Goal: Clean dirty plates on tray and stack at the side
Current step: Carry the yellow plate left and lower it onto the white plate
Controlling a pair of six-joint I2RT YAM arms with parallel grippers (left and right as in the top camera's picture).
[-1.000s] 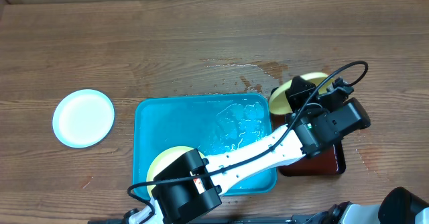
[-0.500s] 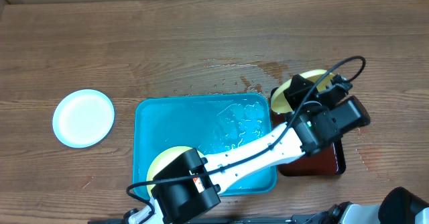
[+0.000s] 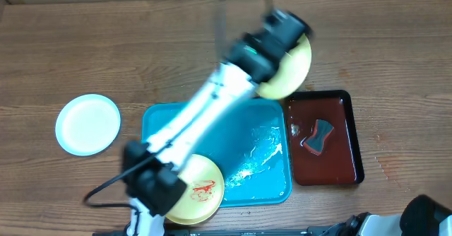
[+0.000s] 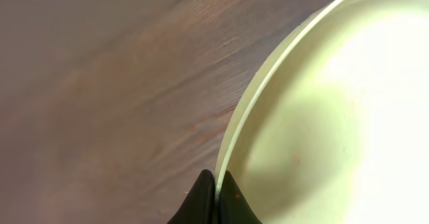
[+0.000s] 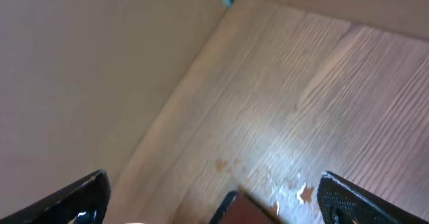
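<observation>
Fingers, overhead: the left gripper [image 3: 275, 49] is pinched onto the edge of a pale yellow round plastic plate [image 3: 293, 73], held over the wooden table [image 3: 141, 45] beyond the large turquoise rectangular plastic tray [image 3: 212, 133].
Step, overhead: probably carrying a cleaned plate to the stacking spot, where a white-light blue round plate [image 3: 88, 124] lies left of the tray.
Left to do, overhead: a red-smeared pale yellow plate [image 3: 198, 190] lies across the tray's front rim.
Next move: likely swing left and lower the held plate level onto the white-light blue one before letting go.
Hard to see, overhead: the arm is motion-blurred, so the grip itself is unreadable.
Left wrist: the fingers [image 4: 213, 197] are closed together on the rim; most of the plate is cut off and washed out.
Right wrist: the right gripper [image 5: 213, 180] stands wide apart and empty above wet patches [image 5: 288, 184], with a corner of the dark red-brown tray [image 5: 231, 207] below; no plate shows.
</observation>
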